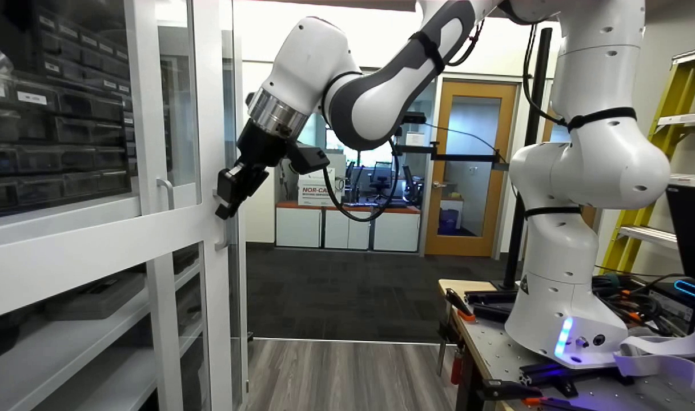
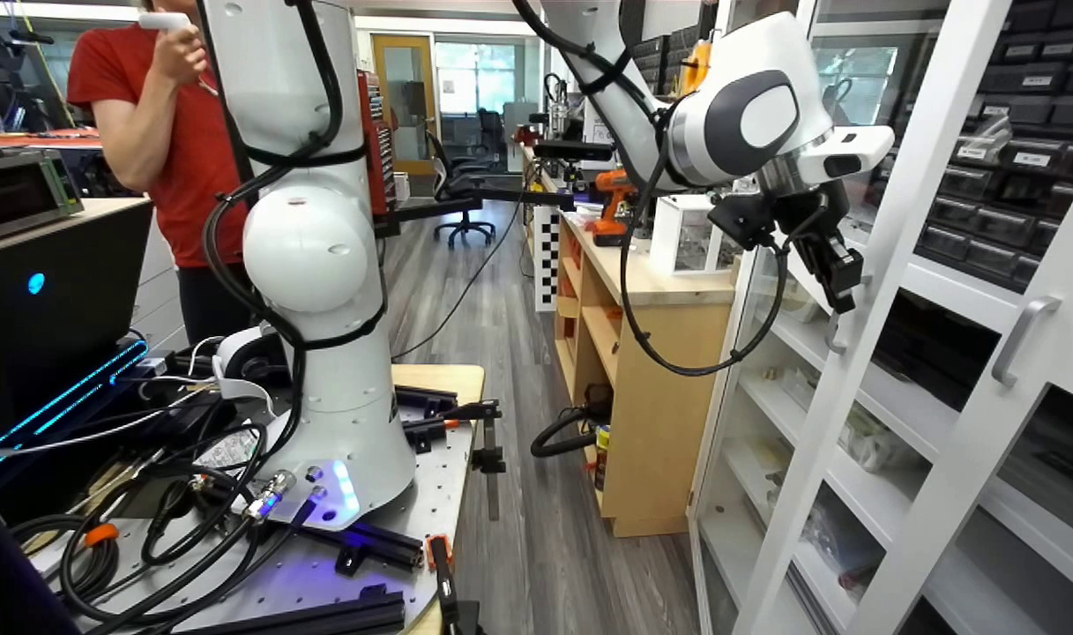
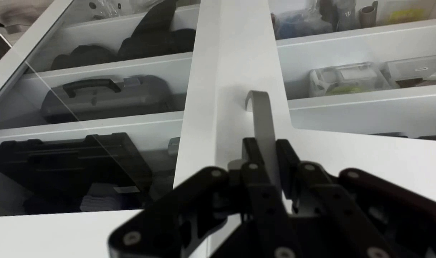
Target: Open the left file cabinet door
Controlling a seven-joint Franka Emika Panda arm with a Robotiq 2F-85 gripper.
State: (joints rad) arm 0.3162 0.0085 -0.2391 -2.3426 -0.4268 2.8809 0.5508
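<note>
The file cabinet is white with glass doors. One door frame (image 1: 96, 252) also shows in the wrist view (image 3: 235, 64), with a curved grey handle (image 3: 262, 116) on its upright. The handle's lower end (image 2: 833, 339) shows below the jaws in an exterior view. My gripper (image 3: 266, 152) has a finger on each side of the handle, with the bar filling the space between them. In both exterior views the gripper (image 1: 233, 197) (image 2: 843, 280) is tilted down against the upright. A second handle (image 2: 1018, 339) sits on the neighbouring upright. How far the door stands open cannot be told.
Shelves behind the glass hold cases (image 3: 106, 100) and plastic boxes (image 3: 350, 77). Drawer bins (image 1: 67, 131) fill the upper cabinet. A wooden counter (image 2: 664, 414) with a drill (image 2: 614, 205) stands beside the cabinet. A person in red (image 2: 161, 150) stands behind the robot's table (image 2: 443, 494).
</note>
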